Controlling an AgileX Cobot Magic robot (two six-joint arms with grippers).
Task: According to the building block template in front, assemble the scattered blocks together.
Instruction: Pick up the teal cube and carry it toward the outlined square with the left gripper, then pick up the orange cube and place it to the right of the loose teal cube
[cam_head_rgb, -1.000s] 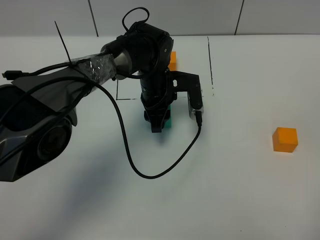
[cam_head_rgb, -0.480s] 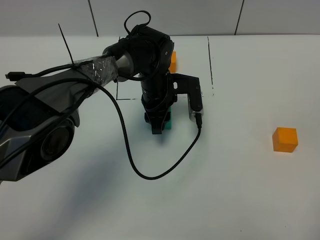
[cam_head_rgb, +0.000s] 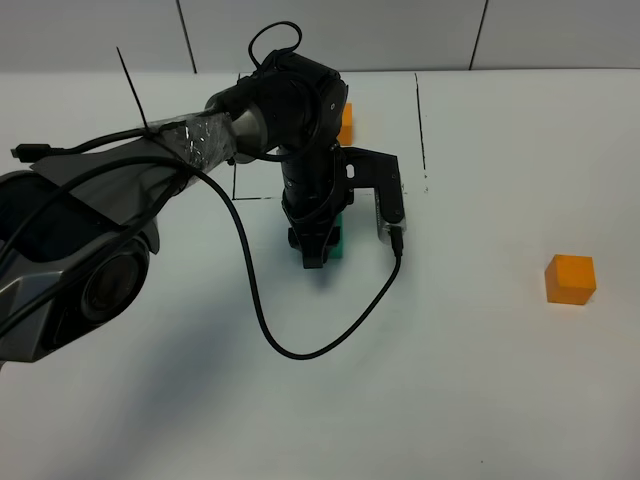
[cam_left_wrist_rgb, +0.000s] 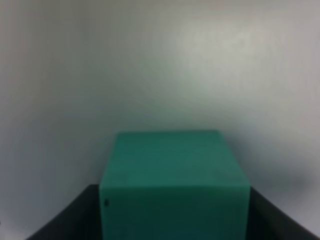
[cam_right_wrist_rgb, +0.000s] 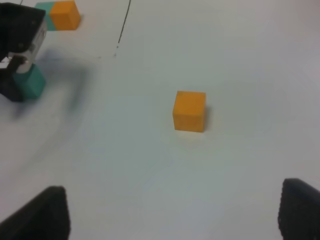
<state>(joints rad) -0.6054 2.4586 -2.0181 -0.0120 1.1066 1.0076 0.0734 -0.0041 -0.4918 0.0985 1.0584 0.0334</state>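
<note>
The teal-orange template (cam_right_wrist_rgb: 59, 15) is set by the far edge. The teal cube (cam_head_rgb: 339, 238) is located just nearer, and the orange cube (cam_head_rgb: 570, 278) is seated flat toward the right edge.

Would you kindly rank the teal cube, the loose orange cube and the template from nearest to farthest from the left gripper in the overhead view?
1. Teal cube, right at the left gripper.
2. Template, farther back.
3. Loose orange cube, far right.
</note>
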